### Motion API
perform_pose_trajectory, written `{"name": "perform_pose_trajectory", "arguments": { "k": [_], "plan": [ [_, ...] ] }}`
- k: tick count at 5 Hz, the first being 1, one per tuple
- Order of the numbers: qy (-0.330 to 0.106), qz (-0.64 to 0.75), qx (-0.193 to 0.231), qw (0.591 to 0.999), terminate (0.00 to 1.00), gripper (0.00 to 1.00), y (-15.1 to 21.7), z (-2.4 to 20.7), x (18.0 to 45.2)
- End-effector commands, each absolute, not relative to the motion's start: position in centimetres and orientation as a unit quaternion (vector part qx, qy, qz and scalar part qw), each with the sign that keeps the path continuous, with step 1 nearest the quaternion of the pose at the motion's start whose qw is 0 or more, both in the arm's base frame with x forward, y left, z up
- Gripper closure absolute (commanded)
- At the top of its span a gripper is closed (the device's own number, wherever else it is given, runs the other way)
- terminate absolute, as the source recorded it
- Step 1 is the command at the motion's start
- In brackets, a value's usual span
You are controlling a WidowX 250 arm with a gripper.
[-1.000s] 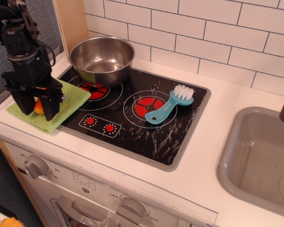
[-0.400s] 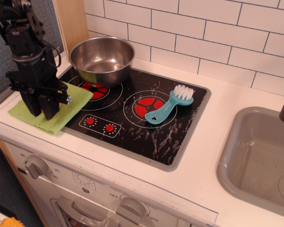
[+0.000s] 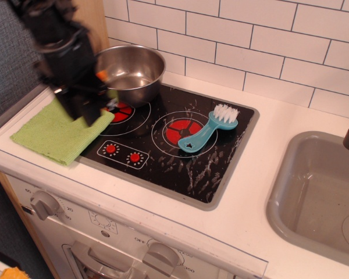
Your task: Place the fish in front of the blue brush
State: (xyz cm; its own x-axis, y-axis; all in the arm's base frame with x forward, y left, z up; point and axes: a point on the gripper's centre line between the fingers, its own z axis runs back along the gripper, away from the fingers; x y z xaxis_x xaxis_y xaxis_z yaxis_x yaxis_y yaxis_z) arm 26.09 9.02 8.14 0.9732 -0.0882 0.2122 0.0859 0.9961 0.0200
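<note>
White tiles back a white counter (image 3: 262, 174) in which a black hob (image 3: 174, 157) is set toward the left and a grey sink (image 3: 314, 197) at the right edge. A green cloth (image 3: 52, 136) is laid flat near the front left corner, overlapping the hob's left side. A steel bowl (image 3: 128, 70) is seen at the hob's back left corner. The brush (image 3: 206, 131) is laid across the right burner, its white bristles toward the back right and its handle pointing to the front left. The gripper (image 3: 84, 107) is blurred and is held above the cloth's right edge, just in front of the bowl. How far its jaws are parted cannot be told through the blur. A small orange patch, seemingly the fish (image 3: 101, 75), is glimpsed at the gripper's upper right side, raised off the counter and well apart from the brush; whether it is clamped cannot be told for certain.
</note>
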Motion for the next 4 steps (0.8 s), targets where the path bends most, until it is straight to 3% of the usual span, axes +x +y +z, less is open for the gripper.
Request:
{"name": "perform_pose_trajectory", "arguments": {
  "k": [1,4],
  "plan": [
    [-0.118,-0.19,0.015,0.975,0.0,1.0,0.6,8.6,26.1],
    [-0.047,-0.238,-0.021,0.97,0.0,1.0,-3.9,3.7,25.6]
  ]
}}
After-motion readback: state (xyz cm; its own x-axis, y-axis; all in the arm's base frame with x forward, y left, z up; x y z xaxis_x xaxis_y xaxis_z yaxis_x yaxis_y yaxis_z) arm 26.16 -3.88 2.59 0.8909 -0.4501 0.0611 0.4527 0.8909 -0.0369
